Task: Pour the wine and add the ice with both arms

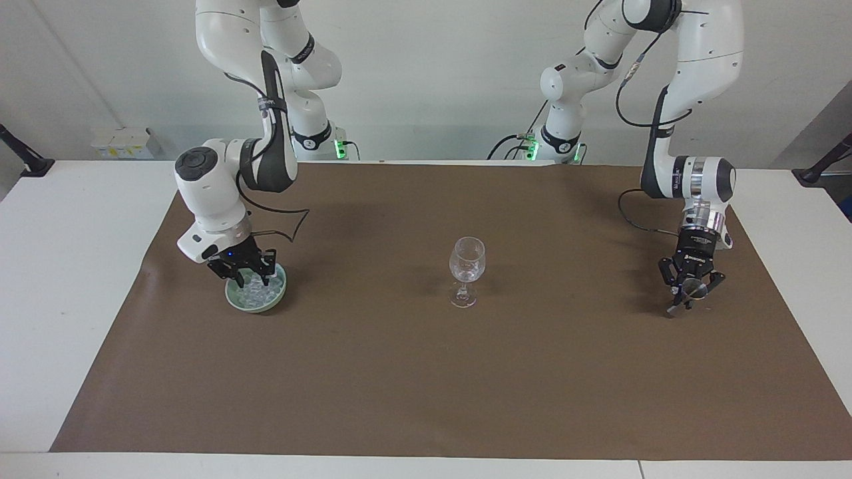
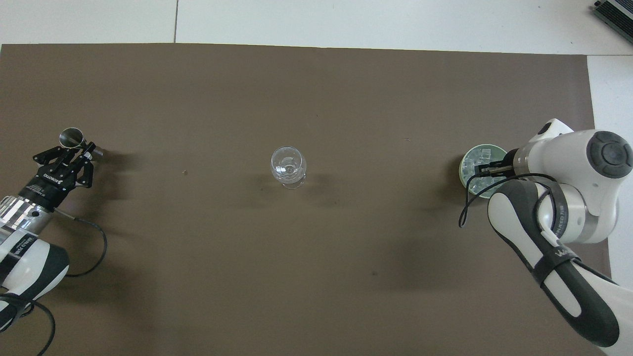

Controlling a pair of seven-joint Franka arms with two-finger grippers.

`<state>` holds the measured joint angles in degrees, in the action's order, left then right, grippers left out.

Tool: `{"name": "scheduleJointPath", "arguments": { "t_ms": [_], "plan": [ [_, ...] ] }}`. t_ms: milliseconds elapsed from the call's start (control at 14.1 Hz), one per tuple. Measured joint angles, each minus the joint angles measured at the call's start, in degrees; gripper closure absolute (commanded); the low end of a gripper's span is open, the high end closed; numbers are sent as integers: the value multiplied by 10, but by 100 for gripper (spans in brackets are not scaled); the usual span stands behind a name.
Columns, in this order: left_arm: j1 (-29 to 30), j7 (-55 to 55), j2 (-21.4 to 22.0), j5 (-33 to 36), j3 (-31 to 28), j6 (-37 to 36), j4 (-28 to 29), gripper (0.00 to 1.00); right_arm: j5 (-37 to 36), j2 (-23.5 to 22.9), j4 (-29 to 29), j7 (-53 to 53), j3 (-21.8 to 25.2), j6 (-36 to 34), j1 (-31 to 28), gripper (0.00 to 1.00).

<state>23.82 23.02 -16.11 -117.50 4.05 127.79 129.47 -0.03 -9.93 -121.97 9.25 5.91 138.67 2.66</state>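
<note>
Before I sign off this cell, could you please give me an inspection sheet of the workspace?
Surface: brown mat on white table.
Job's things: ice in pale green bowl; stemmed glass upright; metal cup.
Clutter: black ridged object at the table's far right corner.
Grippers: left gripper shut on the metal cup, over the mat; right gripper down at the ice.
Cables: black cable looped by the left wrist.
Surroundings: white boxes by the wall.
</note>
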Motion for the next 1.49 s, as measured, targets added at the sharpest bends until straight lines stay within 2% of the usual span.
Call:
{"name": "scheduleJointPath", "arguments": {
  "t_ms": [284, 568, 781, 923, 1277, 1419, 1490],
  "plan": [
    [-1, 1, -7, -1, 0, 0, -4, 100, 5, -4, 0, -2, 0, 8, 0, 52],
    [-1, 1, -10, -2, 0, 0, -5, 100, 19, -5, -1, -3, 0, 8, 0, 80],
    [-1, 1, -10, -2, 0, 0, -5, 100, 21, -5, -1, -4, 0, 9, 0, 88],
    [-1, 1, -10, -2, 0, 0, -5, 100, 21, -5, 0, -4, 0, 9, 0, 100],
    [-1, 1, -14, -2, -1, 0, -5, 100, 22, -3, 15, -6, 1, -11, 0, 100],
    [-1, 1, -15, -2, -1, 0, -5, 97, 23, 7, 40, -20, 1, -48, 0, 100],
    [-1, 1, -16, -2, -1, 0, -5, 92, 23, 15, 51, -29, 0, -62, 0, 100]
  ]
}}
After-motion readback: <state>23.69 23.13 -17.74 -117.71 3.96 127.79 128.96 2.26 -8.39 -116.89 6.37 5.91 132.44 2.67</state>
